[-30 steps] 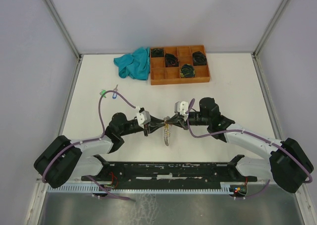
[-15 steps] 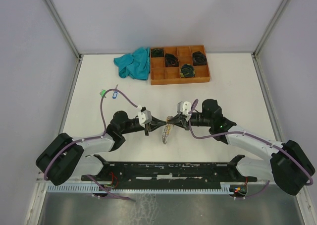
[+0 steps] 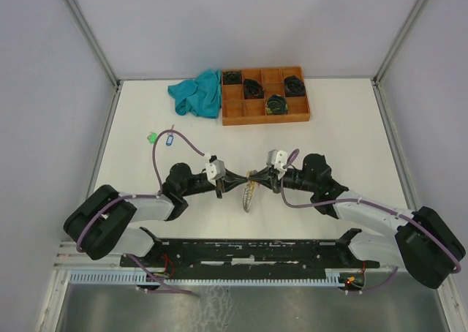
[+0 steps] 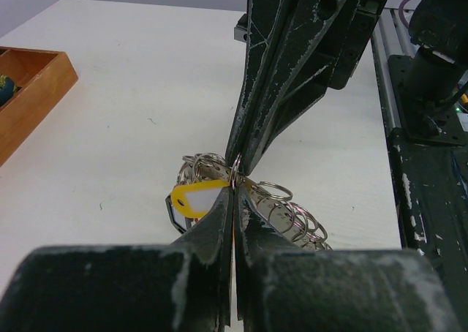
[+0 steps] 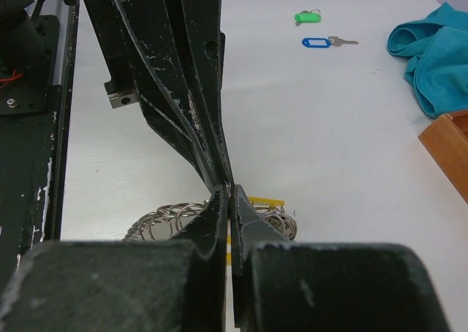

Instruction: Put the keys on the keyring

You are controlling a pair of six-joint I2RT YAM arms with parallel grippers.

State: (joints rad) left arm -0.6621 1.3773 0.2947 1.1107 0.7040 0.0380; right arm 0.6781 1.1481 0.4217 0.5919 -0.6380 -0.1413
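far left on the table (image 3: 329,127): green-tagged key (image 3: 152,137) and blue-tagged key (image 3: 169,136), well apart from the rest and not yet threaded. centre: left claw (image 4: 234,189) clamped on the keyring (image 4: 267,204), mid-table. right claw (image 5: 227,200) pressed together, tip to tip against it. risk: opposed pulls could twist the thin wire free and drop the bundle.

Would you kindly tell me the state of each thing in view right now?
left gripper: shut on keyring
right gripper: shut on keyring
keyring: pinched by both grippers, yellow tag attached
green-tagged key: loose on table
blue-tagged key: loose on table
cloth: crumpled
tray: some compartments holding black coils
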